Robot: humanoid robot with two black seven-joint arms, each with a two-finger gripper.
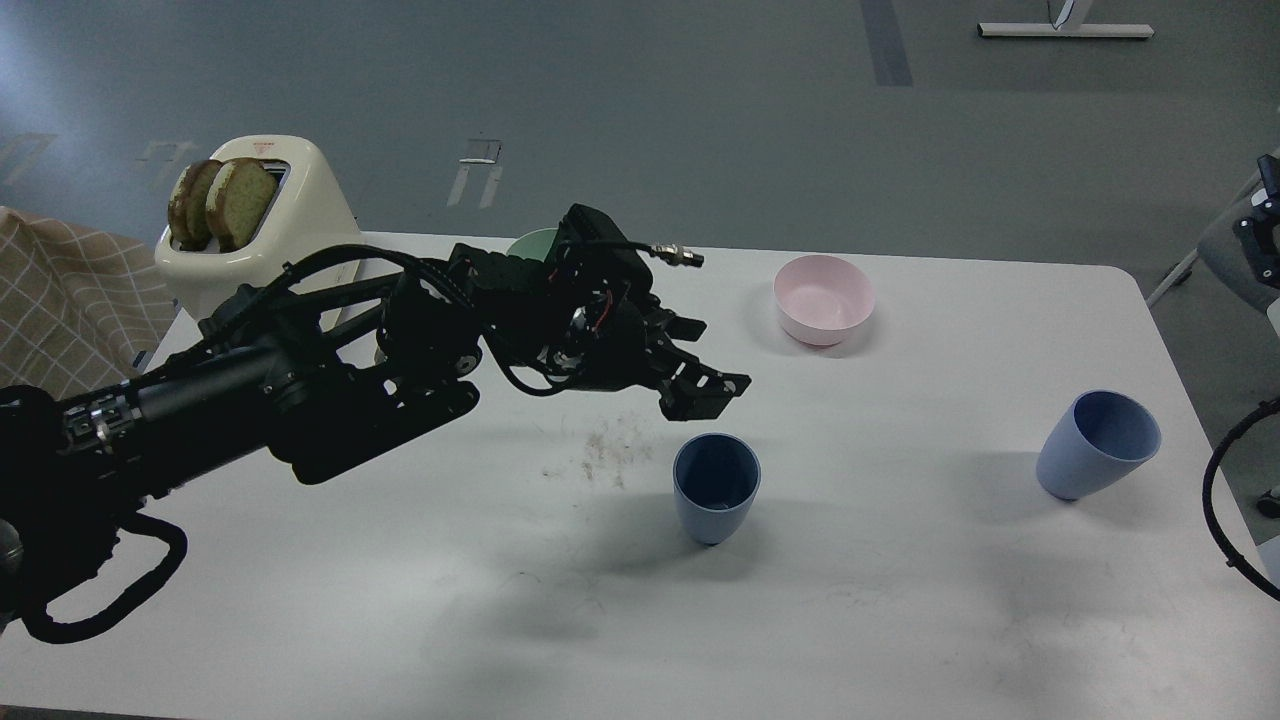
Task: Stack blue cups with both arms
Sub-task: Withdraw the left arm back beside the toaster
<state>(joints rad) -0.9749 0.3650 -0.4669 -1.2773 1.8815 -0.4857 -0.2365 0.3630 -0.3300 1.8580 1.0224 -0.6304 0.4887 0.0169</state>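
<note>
A dusty-blue cup stands upright near the middle of the white table, free of any gripper. A second blue cup stands at the right, leaning to the right. My left gripper hangs open and empty just above and behind the middle cup's rim. Of my right arm only a black cable loop and part of the gripper show at the right edge.
A cream toaster with two bread slices stands at the back left. A pale green bowl, mostly hidden behind my left arm, and a pale pink bowl sit at the back. Crumbs lie left of the middle cup.
</note>
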